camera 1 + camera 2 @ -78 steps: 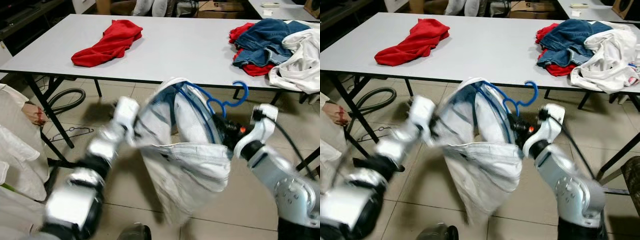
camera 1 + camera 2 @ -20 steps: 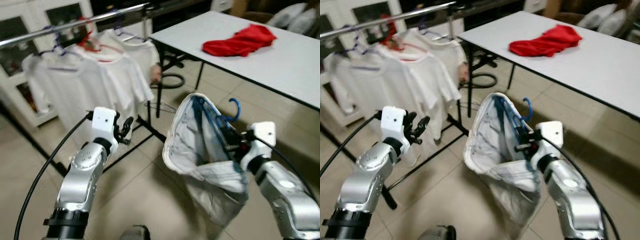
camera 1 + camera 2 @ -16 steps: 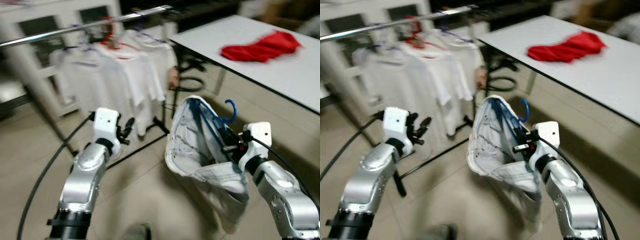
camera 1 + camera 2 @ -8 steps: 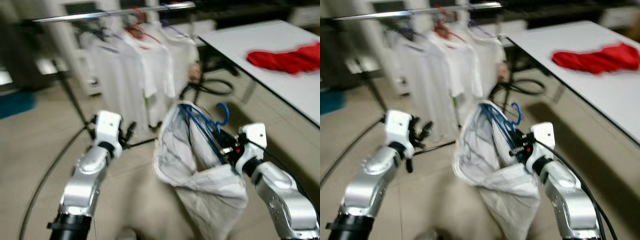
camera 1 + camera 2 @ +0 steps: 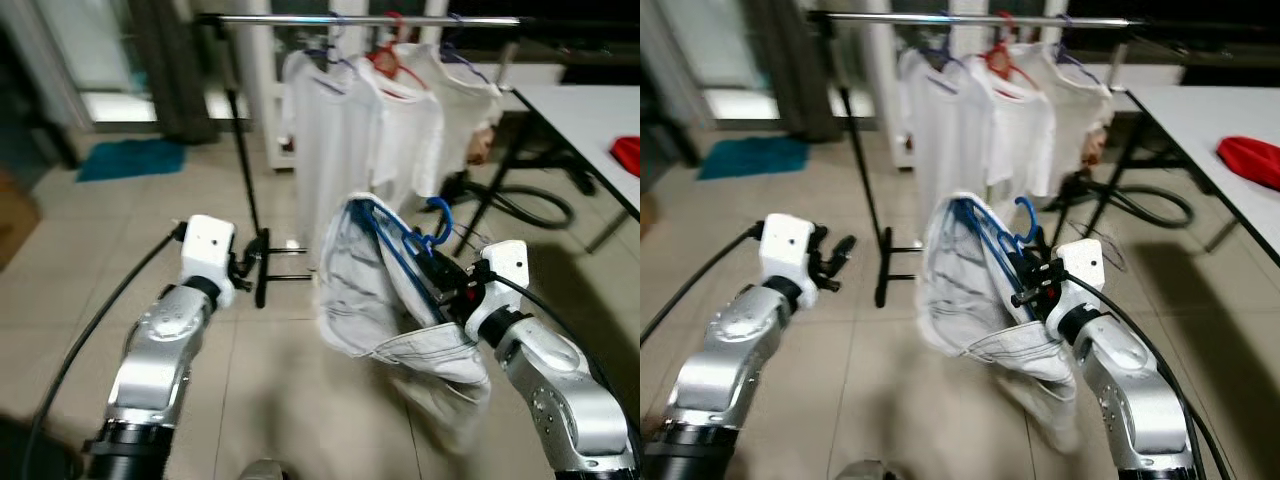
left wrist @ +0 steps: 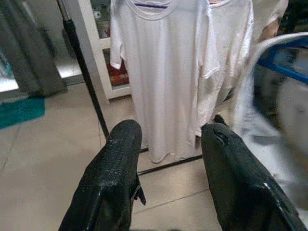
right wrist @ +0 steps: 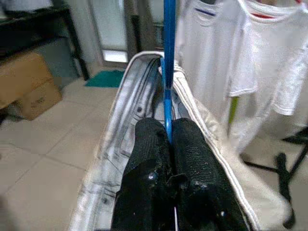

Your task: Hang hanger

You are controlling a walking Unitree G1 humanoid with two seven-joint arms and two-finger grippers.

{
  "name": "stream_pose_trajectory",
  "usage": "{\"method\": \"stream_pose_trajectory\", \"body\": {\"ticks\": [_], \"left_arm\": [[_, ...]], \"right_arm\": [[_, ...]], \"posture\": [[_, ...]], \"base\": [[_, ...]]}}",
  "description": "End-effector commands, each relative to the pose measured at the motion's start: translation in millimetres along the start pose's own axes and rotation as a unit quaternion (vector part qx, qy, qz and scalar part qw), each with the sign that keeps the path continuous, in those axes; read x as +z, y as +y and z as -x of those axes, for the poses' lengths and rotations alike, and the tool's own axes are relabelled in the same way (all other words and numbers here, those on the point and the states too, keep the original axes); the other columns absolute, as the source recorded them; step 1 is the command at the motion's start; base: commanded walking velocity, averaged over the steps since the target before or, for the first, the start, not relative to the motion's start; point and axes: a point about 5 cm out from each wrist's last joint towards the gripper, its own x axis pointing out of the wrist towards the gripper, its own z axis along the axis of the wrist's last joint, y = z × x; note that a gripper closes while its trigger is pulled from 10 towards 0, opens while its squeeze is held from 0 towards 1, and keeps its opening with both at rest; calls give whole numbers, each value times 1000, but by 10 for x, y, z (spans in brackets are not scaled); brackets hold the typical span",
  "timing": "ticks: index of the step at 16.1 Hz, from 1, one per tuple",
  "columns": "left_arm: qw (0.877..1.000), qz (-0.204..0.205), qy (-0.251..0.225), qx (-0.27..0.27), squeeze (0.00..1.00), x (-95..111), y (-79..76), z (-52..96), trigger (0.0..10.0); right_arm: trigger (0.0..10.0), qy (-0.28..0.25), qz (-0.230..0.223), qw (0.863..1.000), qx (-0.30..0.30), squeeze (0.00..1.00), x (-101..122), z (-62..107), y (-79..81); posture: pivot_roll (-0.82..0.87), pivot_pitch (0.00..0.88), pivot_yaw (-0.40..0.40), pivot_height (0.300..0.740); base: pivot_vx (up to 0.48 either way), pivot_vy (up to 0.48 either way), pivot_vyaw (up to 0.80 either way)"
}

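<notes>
Blue plastic is what I have pinched: my right gripper (image 7: 166,139) is clamped tight on the hanger (image 7: 168,57), both fingers pressed flat against its thin bar. From the head view the hanger sits at about 3 o'clock of centre, hook (image 5: 440,212) pointing up, with a white garment (image 5: 375,290) draped over it and sagging below my wrist toward 5 o'clock. I judge the hanger light and stiff but smooth, so it could twist in the pinch; the cloth is soft, loose and bulky, and its weight hangs off to one side, so it may slide on the bar if I tilt. Holding low on the bar near the neck seems right, since that leaves the hook free to go over the rail. My left gripper (image 6: 168,159) is spread wide and empty, at 9 o'clock. Farther out, at 12 o'clock, the rail (image 5: 970,19) carries three white shirts (image 5: 330,150) on hangers, well apart from my load. A table (image 5: 1200,120) edge runs off at 2 o'clock.
</notes>
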Motion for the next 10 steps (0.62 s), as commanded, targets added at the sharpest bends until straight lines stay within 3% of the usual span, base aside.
{"method": "stream_pose_trajectory", "body": {"ticks": [1, 3, 4, 5, 6, 8, 10], "left_arm": [[1000, 3, 0, -9, 0, 16, -11, -11, 10000], [1000, -10, 1, -3, 0, 19, -3, -9, 10000], [999, -46, -8, -6, 0, 44, -15, -11, 10000], [999, -46, -8, -6, 0, 44, -15, -11, 10000], [1000, -24, -13, -12, 0, 60, -17, -25, 10000], [999, -35, -3, -10, 0, 58, 33, -53, 10000], [999, -15, -7, -42, 0, 91, 109, -99, 10000]], "right_arm": [[10000, -32, 7, 999, 0, 0, 118, 18, -24], [10000, -32, 6, 999, -1, 0, 115, 20, -24], [10000, -35, 7, 999, -1, 0, 128, 12, -18], [10000, -35, 7, 999, -1, 0, 128, 12, -18], [10000, -42, -6, 999, -2, 0, 153, 4, -16], [10000, -45, 2, 999, -1, 0, 184, 1, -12], [10000, -51, 4, 999, -1, 0, 231, -2, -6]], "posture": [[15, 0, 27, 740], [15, 0, 27, 740], [13, 0, 28, 740], [13, 0, 28, 740], [12, 0, 28, 740], [11, 0, 28, 740], [8, 0, 30, 740]], "base": [[0, 480, 800], [0, 240, 800], [0, -480, 800], [0, -480, 800], [0, 0, 0], [0, 0, 0], [0, 0, 0]]}}
